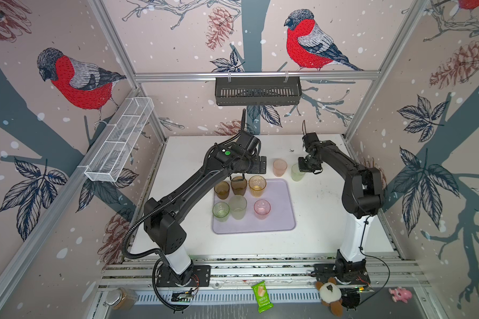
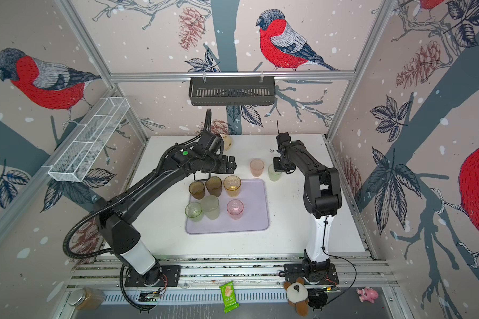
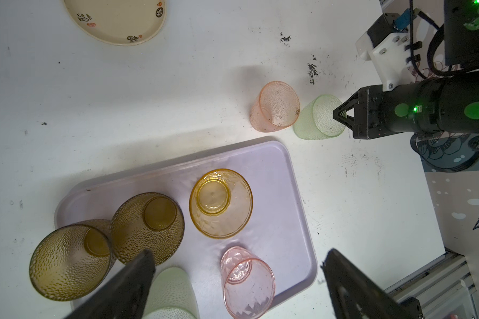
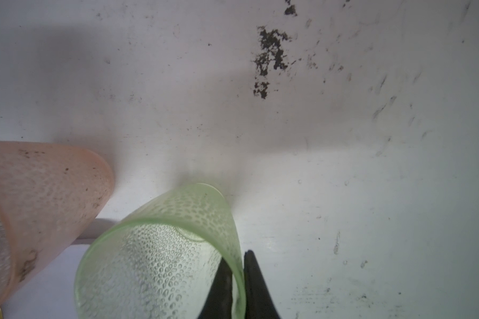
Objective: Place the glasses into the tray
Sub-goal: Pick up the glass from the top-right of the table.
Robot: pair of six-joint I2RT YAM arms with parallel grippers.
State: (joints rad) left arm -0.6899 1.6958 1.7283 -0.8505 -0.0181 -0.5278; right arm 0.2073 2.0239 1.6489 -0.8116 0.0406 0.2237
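Observation:
The lavender tray lies mid-table. On it stand several glasses: two brown, an amber one, a green one, a taller frosted green one and a pink one. Beyond the tray's far edge stand a peach glass and a pale green glass. My right gripper is shut on that green glass's rim, one finger inside and one outside. My left gripper hangs open above the tray, holding nothing.
A small yellow plate lies at the table's far side behind the left arm. A black slotted basket hangs on the back wall and a white wire basket on the left wall. A snack packet and plush toy lie below the table's front rail.

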